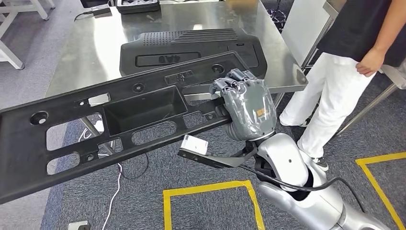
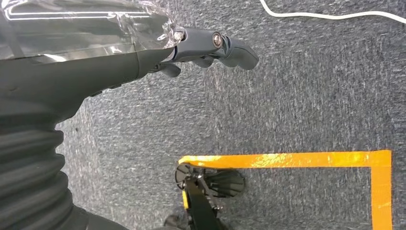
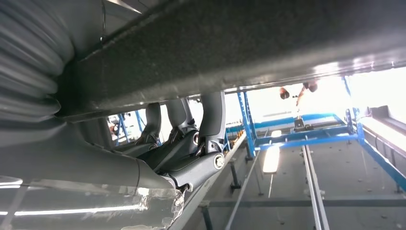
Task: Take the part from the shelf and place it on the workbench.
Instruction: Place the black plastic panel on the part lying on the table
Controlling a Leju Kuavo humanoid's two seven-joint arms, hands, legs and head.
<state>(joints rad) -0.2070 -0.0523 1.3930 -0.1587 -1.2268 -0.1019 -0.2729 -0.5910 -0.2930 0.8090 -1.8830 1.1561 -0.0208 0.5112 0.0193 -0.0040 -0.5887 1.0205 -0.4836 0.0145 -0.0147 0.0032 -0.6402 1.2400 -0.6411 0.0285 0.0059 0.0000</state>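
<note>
The part (image 1: 143, 108) is a long black plastic panel with a deep recess and several cut-outs. It hangs in the air in front of the steel workbench (image 1: 95, 43), slanting from low at the left to higher at the right. My right hand (image 1: 246, 103) grips its right end, fingers curled over the upper edge. In the right wrist view the part (image 3: 249, 43) spans the picture and the dark fingers (image 3: 210, 120) wrap around its rim. My left hand (image 2: 206, 45) hangs over grey carpet, fingers stretched out and holding nothing.
Another black ribbed panel (image 1: 191, 45) lies on the workbench, and a black tray (image 1: 136, 5) sits at its far edge. A person (image 1: 344, 72) in white trousers stands close at the right. Yellow tape (image 1: 210, 189) marks the carpet; a white cable (image 1: 115, 191) runs under the part.
</note>
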